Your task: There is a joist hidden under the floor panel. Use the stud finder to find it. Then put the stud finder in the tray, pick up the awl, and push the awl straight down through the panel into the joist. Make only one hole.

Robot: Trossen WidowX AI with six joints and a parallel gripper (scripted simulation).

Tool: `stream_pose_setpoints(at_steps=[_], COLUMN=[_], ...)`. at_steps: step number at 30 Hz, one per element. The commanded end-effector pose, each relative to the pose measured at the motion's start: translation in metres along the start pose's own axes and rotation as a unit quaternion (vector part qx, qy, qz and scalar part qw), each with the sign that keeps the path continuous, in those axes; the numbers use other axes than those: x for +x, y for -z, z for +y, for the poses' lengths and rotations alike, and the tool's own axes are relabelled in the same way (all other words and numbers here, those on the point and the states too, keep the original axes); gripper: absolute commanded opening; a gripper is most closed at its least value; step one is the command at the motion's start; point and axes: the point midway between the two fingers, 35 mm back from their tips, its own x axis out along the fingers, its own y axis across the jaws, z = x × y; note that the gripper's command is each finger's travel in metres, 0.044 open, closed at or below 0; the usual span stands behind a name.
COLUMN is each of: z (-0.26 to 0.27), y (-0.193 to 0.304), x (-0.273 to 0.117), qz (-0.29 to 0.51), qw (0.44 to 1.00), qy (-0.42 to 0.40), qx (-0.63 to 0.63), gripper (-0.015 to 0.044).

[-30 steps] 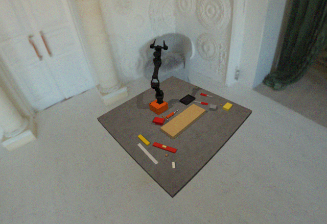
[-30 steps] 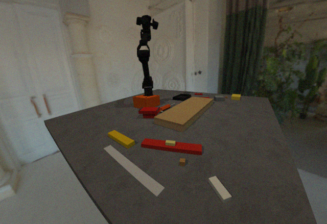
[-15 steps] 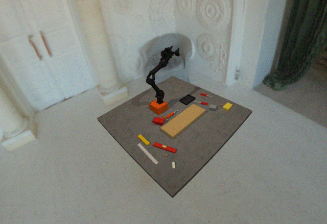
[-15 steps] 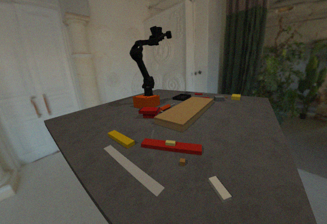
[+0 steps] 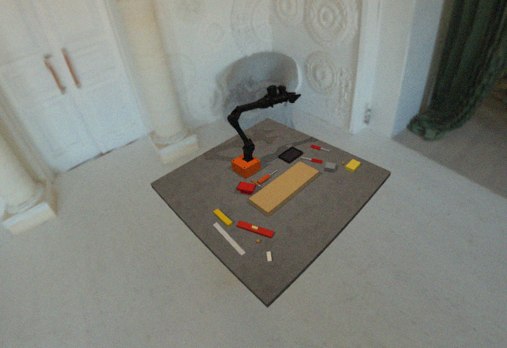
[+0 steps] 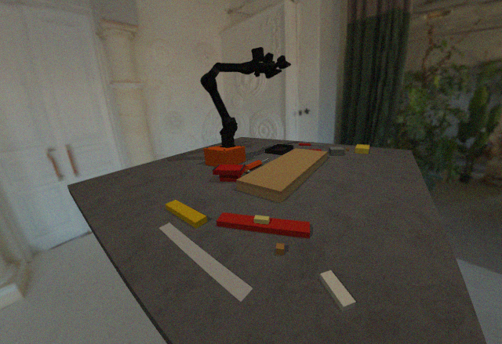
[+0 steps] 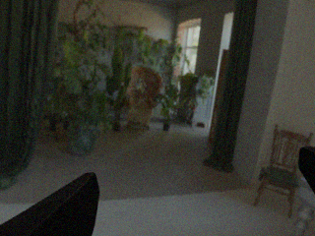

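The tan floor panel [image 5: 286, 189] [image 6: 285, 172] lies flat on the table. A red block-like device [image 5: 245, 187] [image 6: 229, 170], seemingly the stud finder, stands between the orange base and the panel's near end. An orange-handled tool [image 5: 264, 179] [image 6: 253, 165] with a metal shaft lies beside the panel. A thinner tan-handled tool [image 5: 256, 182] lies close by; I cannot tell which is the awl. The black tray [image 5: 291, 154] [image 6: 278, 148] sits beside the panel, near its far end, and looks empty. My gripper [image 5: 296, 97] [image 6: 284, 68] [image 7: 200, 171] is open and empty, high above the table, pointing outward.
A red level [image 5: 264, 231] [image 6: 243, 222], a yellow bar [image 5: 222, 216], a pale strip [image 5: 229, 239] and a white block [image 5: 268, 256] lie at the near end. Two red-handled tools [image 5: 315, 147] [image 5: 316, 160], a grey block [image 5: 330, 166] and a yellow block [image 5: 352, 166] lie at the far end.
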Motion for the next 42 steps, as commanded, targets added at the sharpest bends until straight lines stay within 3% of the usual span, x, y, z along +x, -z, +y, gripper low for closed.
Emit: stream_pose_setpoints(at_steps=[1, 6, 12, 24, 33, 42], z=[-0.048, -0.112, -0.186, -0.291, -0.304, -0.252], y=[0.049, 0.11, 0.18, 0.296, 0.357, 0.393], x=[0.007, 0.0, -0.035, -0.181, -0.327, -0.464], qz=[0.079, 0.185, 0.314, 0.551, 0.682, 0.744], qw=[0.994, 0.971, 0.924, 0.794, 0.692, 0.611], qy=[0.056, 0.12, 0.181, 0.242, 0.237, 0.196], qx=[-0.05, -0.094, -0.12, -0.083, 0.022, 0.184], gripper=[0.044, 0.044, 0.044, 0.044, 0.044, 0.044])
